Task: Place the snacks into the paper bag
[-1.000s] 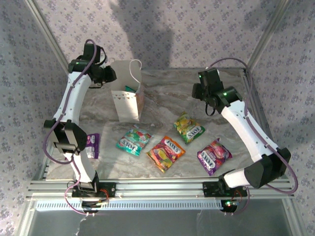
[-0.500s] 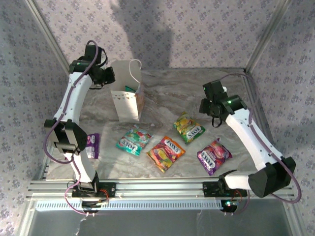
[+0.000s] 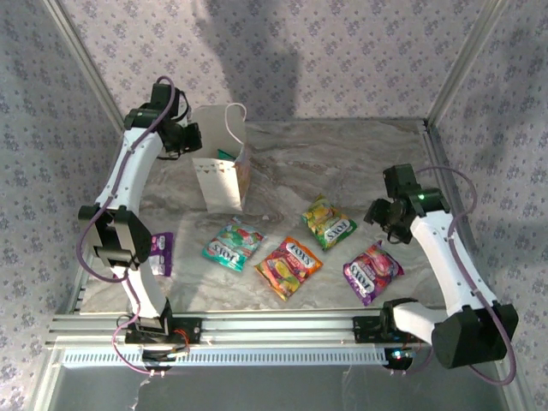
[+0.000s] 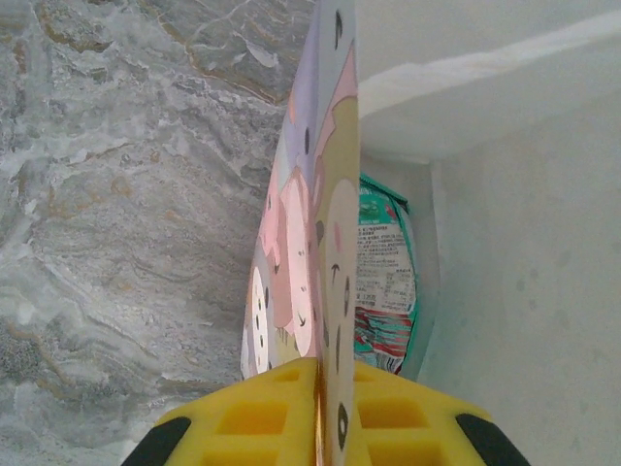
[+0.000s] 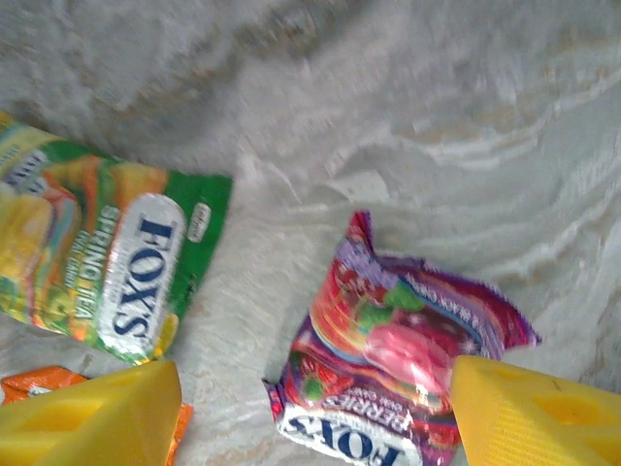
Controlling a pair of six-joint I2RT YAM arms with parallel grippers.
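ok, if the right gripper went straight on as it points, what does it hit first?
Likely the purple glossy candy packet, lying on the marbled table between the open jaws of the right gripper; distance unclear.

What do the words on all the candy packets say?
"FOX'S": white logo on the yellow-green packet.
"SPRING TEA": beside that logo, on the same packet.
"FOX'S": white logo on the purple packet.
"BERRIES": next to that logo, on the same packet.
Small print on the teal packet inside the paper bag: too small to read.
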